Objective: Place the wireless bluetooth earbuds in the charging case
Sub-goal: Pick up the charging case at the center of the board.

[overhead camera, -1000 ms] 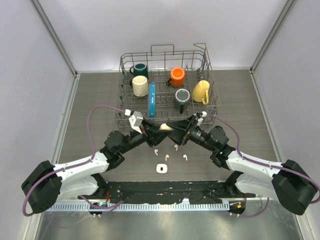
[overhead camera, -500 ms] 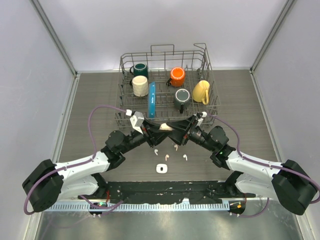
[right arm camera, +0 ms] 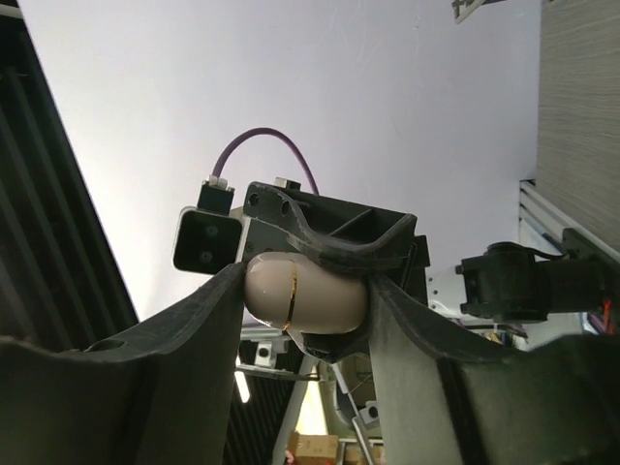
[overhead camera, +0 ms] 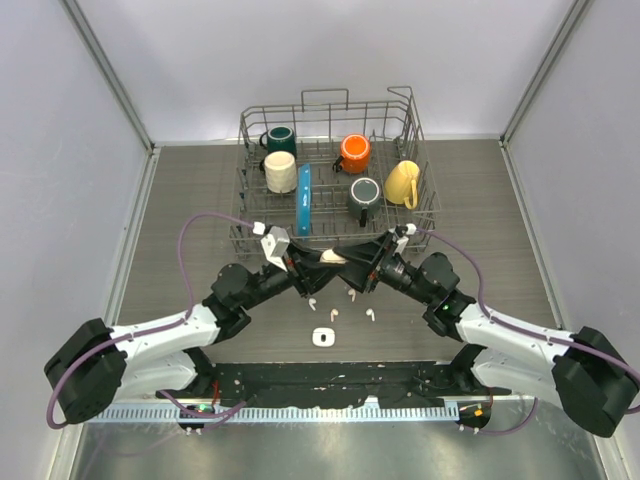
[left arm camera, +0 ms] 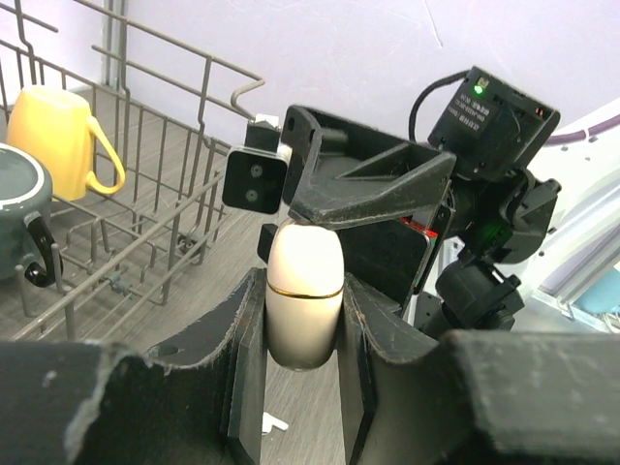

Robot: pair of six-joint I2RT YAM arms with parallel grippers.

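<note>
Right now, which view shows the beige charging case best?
Left wrist: the beige charging case stands upright, sharp and near, its seam plain, clamped in the left pincer. The right wrist view shows it sideways in the right pincer, partly covered by the left one. The top view gives only a small pale speck.

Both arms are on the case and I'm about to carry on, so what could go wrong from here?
1. The charging case is smooth and egg-shaped, pinched in mid-air by the left gripper and the right gripper. Uneven pulling could squirt it out.
2. The earbuds lie loose on the table close below, so a dropped case could scatter them.
3. The case's seam looks closed, and neither gripper is free to pick up an earbud.
</note>
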